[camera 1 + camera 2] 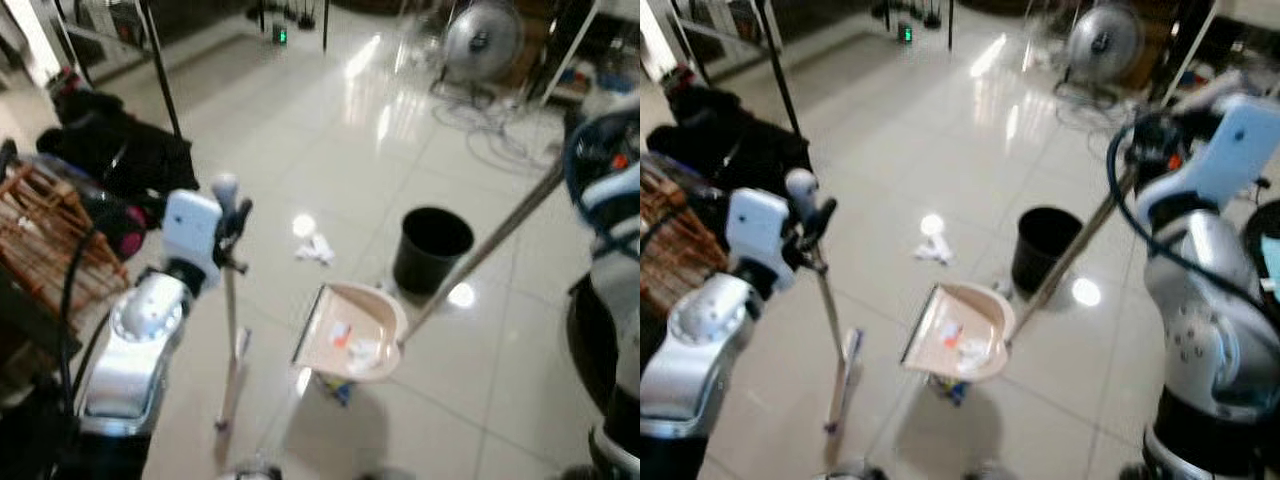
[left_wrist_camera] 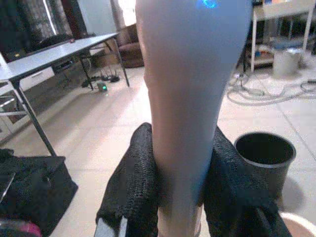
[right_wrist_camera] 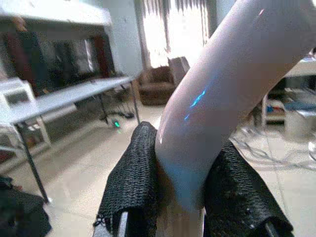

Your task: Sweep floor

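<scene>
You are seeing the left gripper (image 2: 180, 197) clamping the pale upright broom handle (image 1: 827, 300) and the right gripper (image 3: 180, 202) clamping the long-handled beige plastic dustpan (image 1: 350, 335), tilted to keep scraps near the round black bin (image 1: 432, 245), with crumpled white paper (image 1: 315, 250) lying on open tile floor (image 1: 330, 130).

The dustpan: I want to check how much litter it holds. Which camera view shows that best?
The right eye view: the dustpan sits near mid-frame, its inside facing the camera, with a few scraps in it. The left eye view shows the same, slightly blurrier. The right wrist view shows just its handle between the right hand's fingers.
</scene>
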